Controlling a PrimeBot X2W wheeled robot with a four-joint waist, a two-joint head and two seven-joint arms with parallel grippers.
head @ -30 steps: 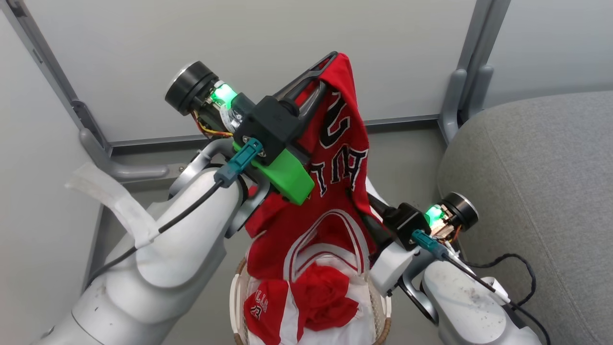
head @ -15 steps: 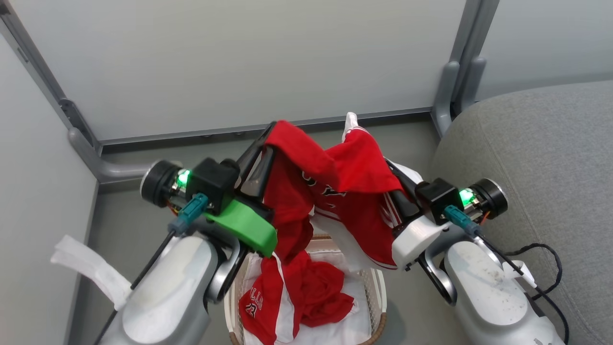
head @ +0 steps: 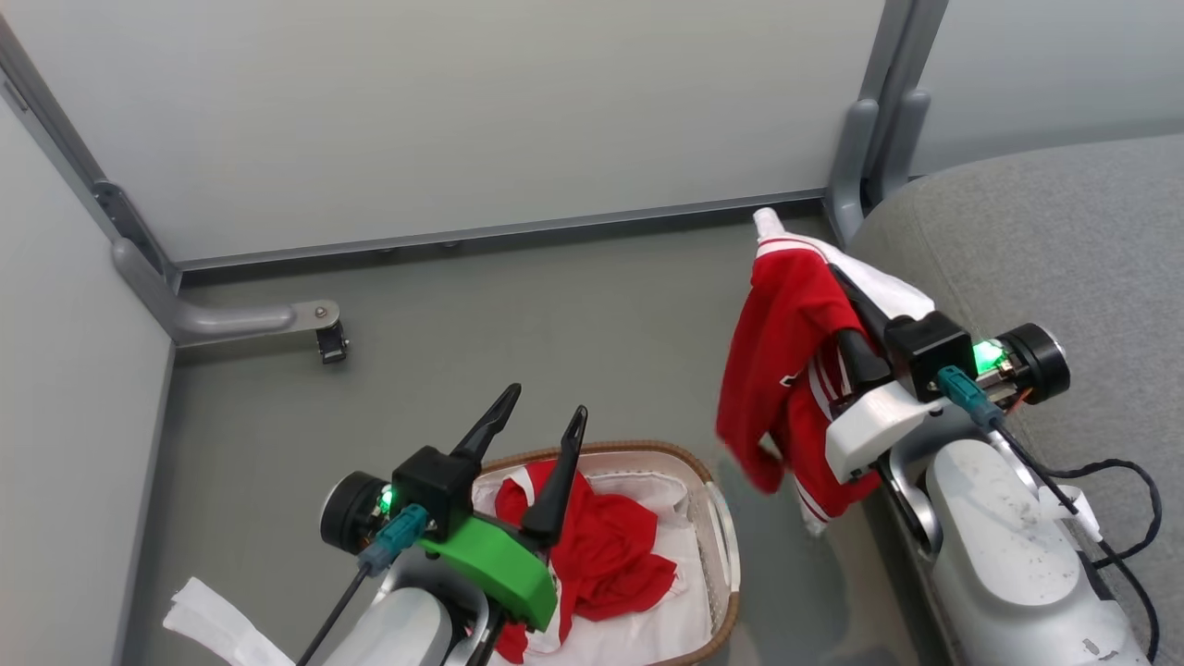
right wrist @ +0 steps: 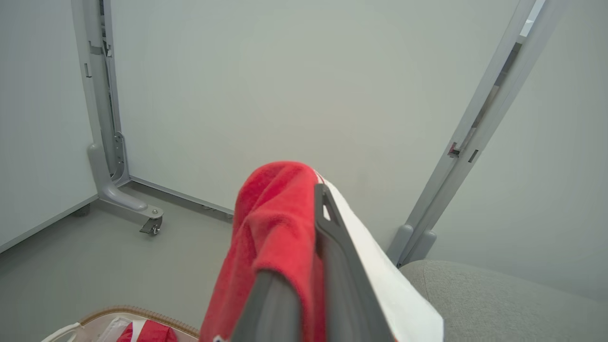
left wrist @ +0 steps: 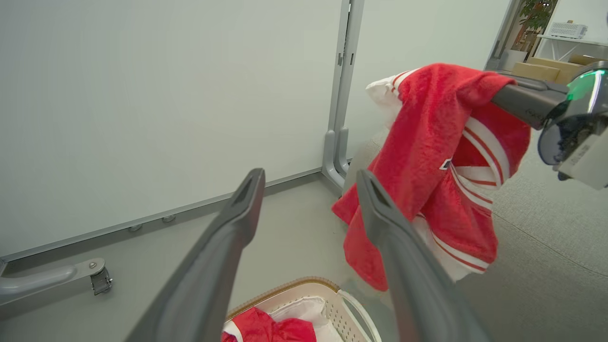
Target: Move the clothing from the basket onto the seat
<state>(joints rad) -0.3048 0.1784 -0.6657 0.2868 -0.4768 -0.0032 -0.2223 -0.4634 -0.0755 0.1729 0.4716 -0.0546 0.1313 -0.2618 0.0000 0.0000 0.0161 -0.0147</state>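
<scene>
Head view: most of oval white perforated basket (head: 726,555), red garments (head: 610,555), white cloth (head: 647,629) inside; wrist views: corner. Left jaws wide, empty; right jaws clamping red white-striped garment (head: 782,370).

The grey floor (head: 518,314) between the basket (head: 606,451) and the white wall (head: 462,120) lies open; a hand can pass there. At the left, a metal foot with a small wheel (head: 277,322) reaches out from the wall onto this floor. The gap between the basket and the seat (head: 1064,240) is narrow, and a red garment (head: 777,351) hangs in it, apart from the basket's rim. A grey post (head: 874,139) stands just beside the seat's far corner. The seat's top is wide and bare. The left gripper (head: 548,400) spreads its fingers over the basket's far left corner.
</scene>
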